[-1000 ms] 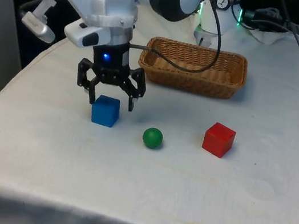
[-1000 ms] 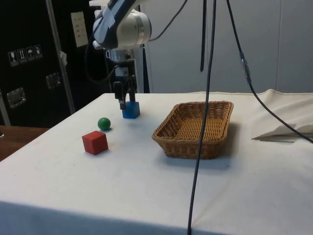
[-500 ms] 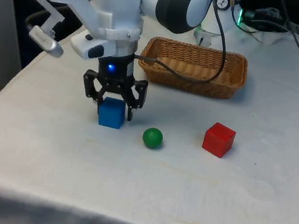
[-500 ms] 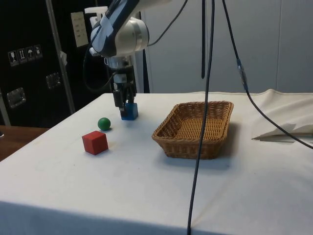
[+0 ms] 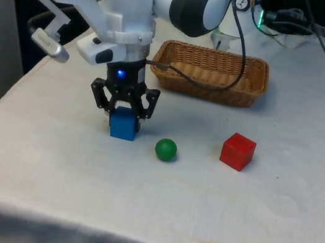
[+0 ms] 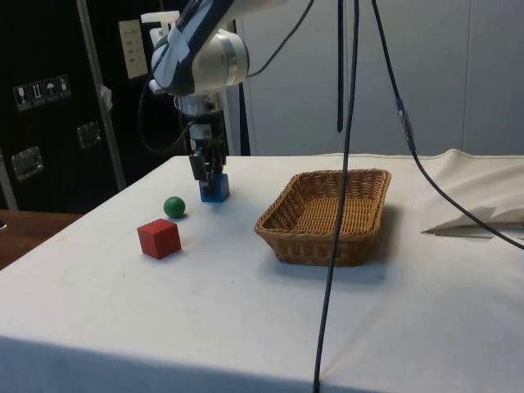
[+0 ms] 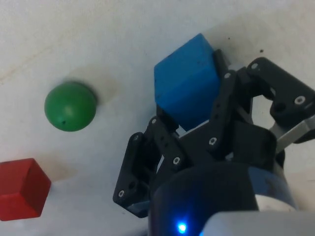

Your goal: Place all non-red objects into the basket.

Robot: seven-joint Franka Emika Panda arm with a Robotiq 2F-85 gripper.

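The gripper (image 5: 121, 114) clasps the blue cube (image 5: 123, 123) on the table (image 5: 49, 158), the green ball (image 5: 166, 149) near, the basket (image 5: 209, 73) well apart.

2 cubes (image 5: 123, 123), 1 ball (image 5: 166, 149), 1 basket (image 5: 250, 87).

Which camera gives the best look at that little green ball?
The wrist view: the green ball sits unobstructed on the cloth between the blue cube and the red cube. The side view shows it farther off; so does the front view.
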